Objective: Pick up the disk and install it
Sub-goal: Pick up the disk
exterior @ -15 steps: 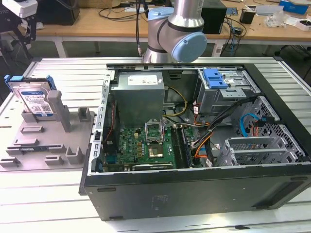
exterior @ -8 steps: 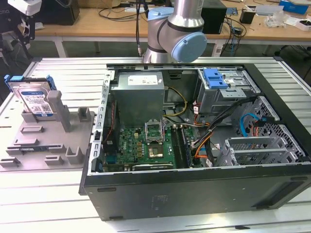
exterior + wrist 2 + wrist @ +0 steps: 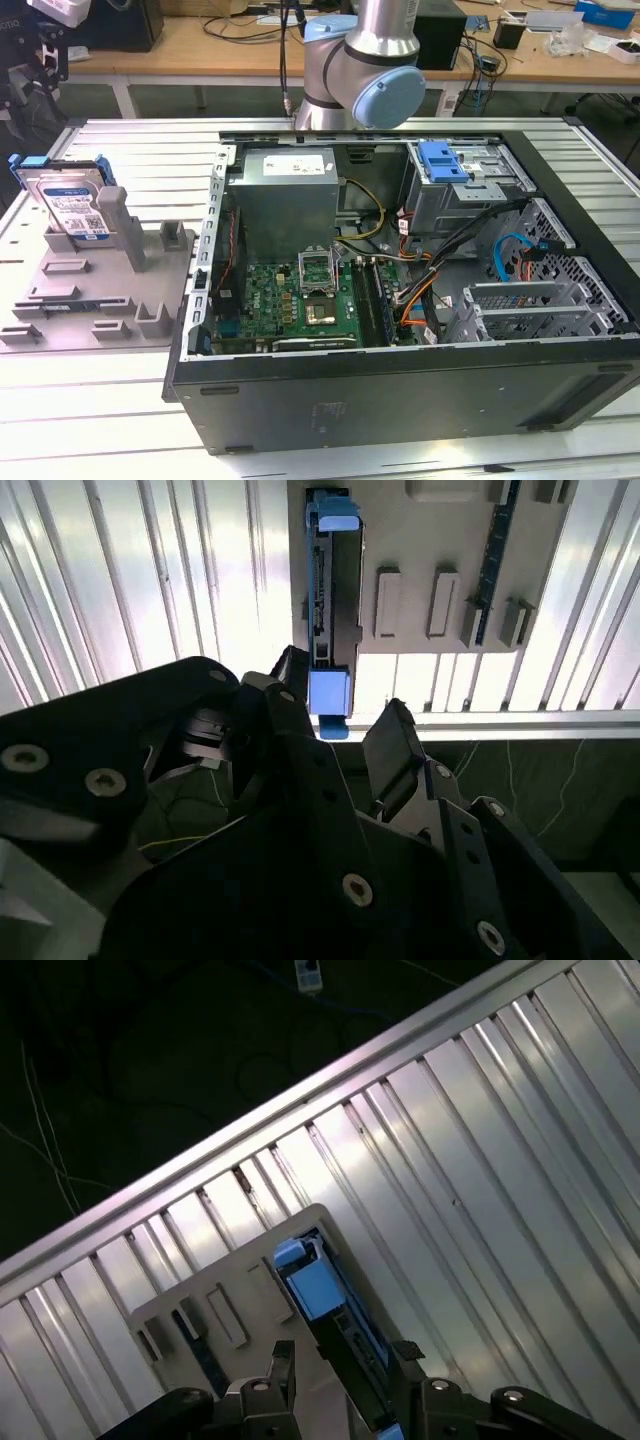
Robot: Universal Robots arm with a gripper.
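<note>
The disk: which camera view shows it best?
The exterior view: the disk stands on edge in a grey holder, label face visible. In both wrist views the disk appears edge-on, mostly its blue frame.

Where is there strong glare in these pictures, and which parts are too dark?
Second wrist view: glare washes out the ribbed table, and the pincer is a dark silhouette. First wrist view: the table shines too, the floor beyond it nearly black. Exterior view: even light, the disk clearly lit.
</note>
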